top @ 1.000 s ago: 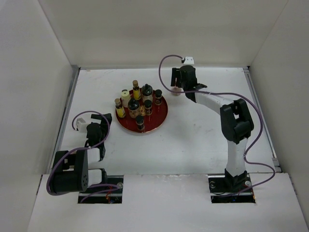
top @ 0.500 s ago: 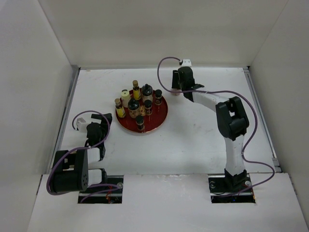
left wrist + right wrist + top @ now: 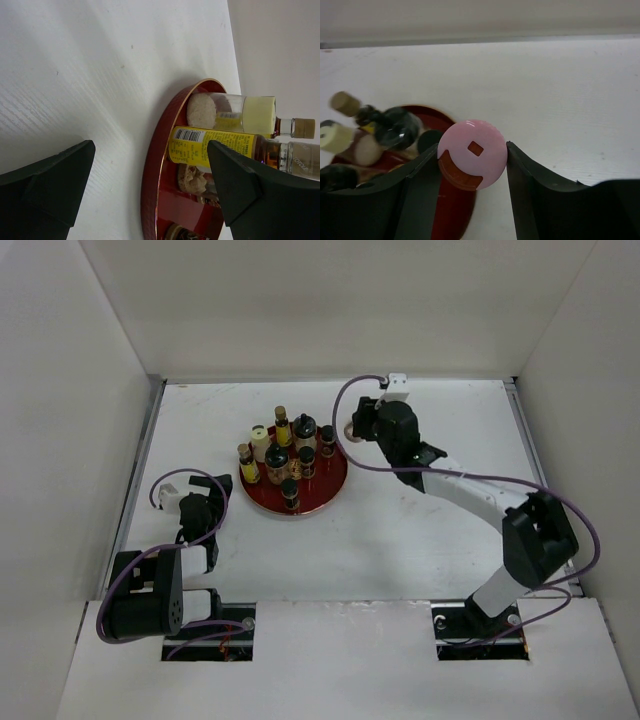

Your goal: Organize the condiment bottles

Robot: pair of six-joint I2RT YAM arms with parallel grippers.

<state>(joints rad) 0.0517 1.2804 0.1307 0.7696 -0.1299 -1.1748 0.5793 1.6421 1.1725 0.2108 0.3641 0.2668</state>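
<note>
Your right gripper (image 3: 472, 160) is clamping the pink-capped bottle (image 3: 472, 150) between its fingers, jaws closed snugly against its sides, at the right rim of the red tray (image 3: 335, 475). The other bottles (image 3: 285, 455) are standing clustered on that tray. Your left gripper (image 3: 150, 150) is sitting wide open and empty, near the tray's left side.

White table (image 3: 400, 530) — boxed by plain white walls (image 3: 330, 300) on three sides — soft, even light.
</note>
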